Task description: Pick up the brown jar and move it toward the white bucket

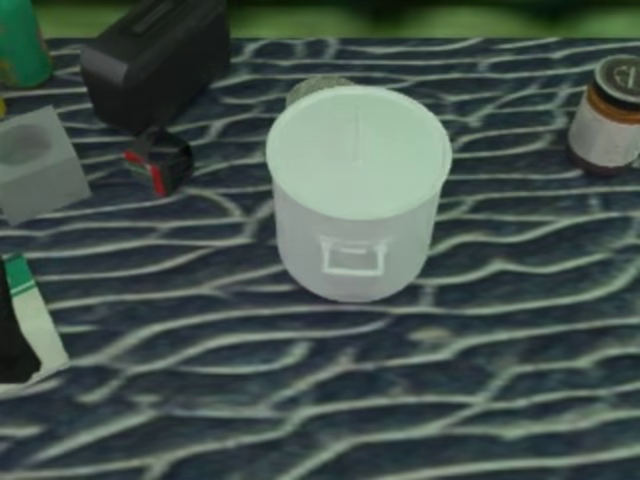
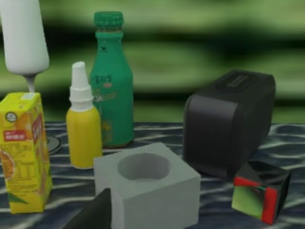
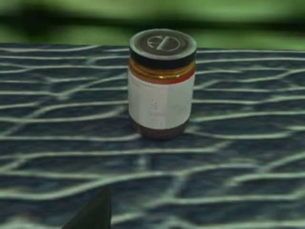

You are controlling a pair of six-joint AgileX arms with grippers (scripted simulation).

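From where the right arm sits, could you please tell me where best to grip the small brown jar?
Probably across the white-labelled body of the small brown jar, approached from the side: it stands upright, its straight round wall free of neighbours.

Over on the left side of the table we've got a dark box-shaped appliance (image 1: 155,55) at the far edge, with a little red, green and black cube (image 1: 160,160) just in front of it. Left of those sits a grey block (image 1: 35,165) with a round hollow in its top. From the left wrist camera we also see a green bottle (image 2: 110,81), a yellow spray bottle (image 2: 83,121) beside it, and a yellow juice carton (image 2: 24,152) nearer us. The tabletop (image 1: 300,400) is dark blue with pale wavy lines.
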